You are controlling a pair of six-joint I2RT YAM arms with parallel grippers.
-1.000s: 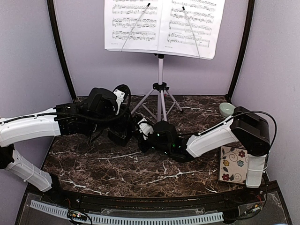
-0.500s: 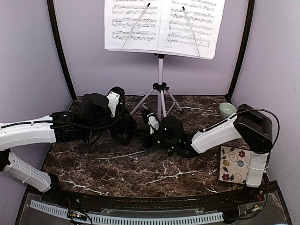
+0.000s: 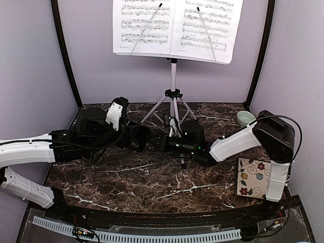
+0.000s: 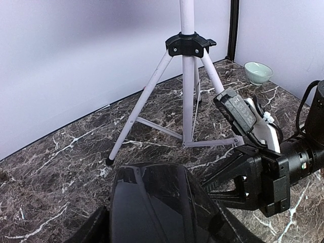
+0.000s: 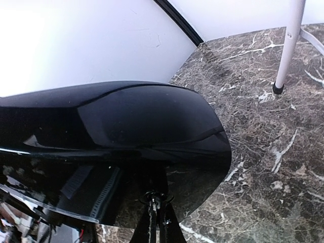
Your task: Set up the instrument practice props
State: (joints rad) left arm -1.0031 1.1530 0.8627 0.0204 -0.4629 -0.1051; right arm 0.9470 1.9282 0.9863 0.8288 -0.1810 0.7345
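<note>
Left claw (image 3: 132,137), clamping the metronome (image 4: 152,202), has barely moved. Right claw (image 4: 210,181) is pinched together; placement looks close.

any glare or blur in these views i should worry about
Right wrist: the glossy metronome fills most of the frame, mirroring its surroundings, and the wall upper left is blown out white. Left wrist: sheen on the metronome, tripod sharp. Top external: even light, music sheets cropped at the top edge.
</note>
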